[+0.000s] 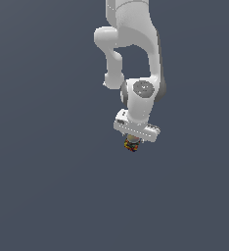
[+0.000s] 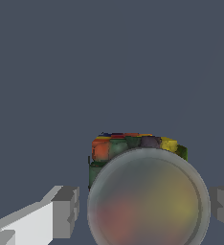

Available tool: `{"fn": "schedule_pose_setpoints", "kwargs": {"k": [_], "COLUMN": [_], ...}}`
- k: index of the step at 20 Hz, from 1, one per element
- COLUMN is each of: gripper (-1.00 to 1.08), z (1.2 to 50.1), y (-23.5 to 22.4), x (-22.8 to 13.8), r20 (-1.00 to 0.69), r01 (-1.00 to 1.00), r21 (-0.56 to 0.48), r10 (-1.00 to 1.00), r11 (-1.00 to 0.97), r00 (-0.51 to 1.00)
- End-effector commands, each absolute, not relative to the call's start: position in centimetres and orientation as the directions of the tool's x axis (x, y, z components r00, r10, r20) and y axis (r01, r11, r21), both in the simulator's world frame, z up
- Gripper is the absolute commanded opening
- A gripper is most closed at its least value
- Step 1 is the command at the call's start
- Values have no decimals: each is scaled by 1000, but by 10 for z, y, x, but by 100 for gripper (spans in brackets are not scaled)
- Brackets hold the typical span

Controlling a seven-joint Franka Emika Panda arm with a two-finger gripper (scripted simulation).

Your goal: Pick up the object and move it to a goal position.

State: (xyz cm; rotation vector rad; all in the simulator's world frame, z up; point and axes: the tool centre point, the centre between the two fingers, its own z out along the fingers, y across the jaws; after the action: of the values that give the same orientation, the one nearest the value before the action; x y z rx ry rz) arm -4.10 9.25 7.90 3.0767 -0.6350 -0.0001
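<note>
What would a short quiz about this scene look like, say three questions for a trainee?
1. True or false: the object sits directly under the white gripper in the exterior view.
2. In the wrist view, what shape is the object's pale top? A) round B) square C) star
3. Fill in: in the wrist view, a grey finger shows on each ____ of the object.

Key: 1 true. 2 A. 3 side. Whether the fingers actually press the object cannot be told from these pictures.
</note>
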Motion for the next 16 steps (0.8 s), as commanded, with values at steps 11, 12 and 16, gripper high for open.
{"fn": "schedule_pose_setpoints", "kwargs": {"k": [11, 12, 16], "gripper": [-100, -100, -100], "z": [58, 58, 58], "y": [93, 93, 93], "x": [-40, -40, -40], "r20": [0, 0, 0], "r01": [-397, -397, -397], "r21": [0, 0, 0], "r10": [-397, -397, -397], "r11": [-918, -918, -918], "r00": [918, 918, 918]}}
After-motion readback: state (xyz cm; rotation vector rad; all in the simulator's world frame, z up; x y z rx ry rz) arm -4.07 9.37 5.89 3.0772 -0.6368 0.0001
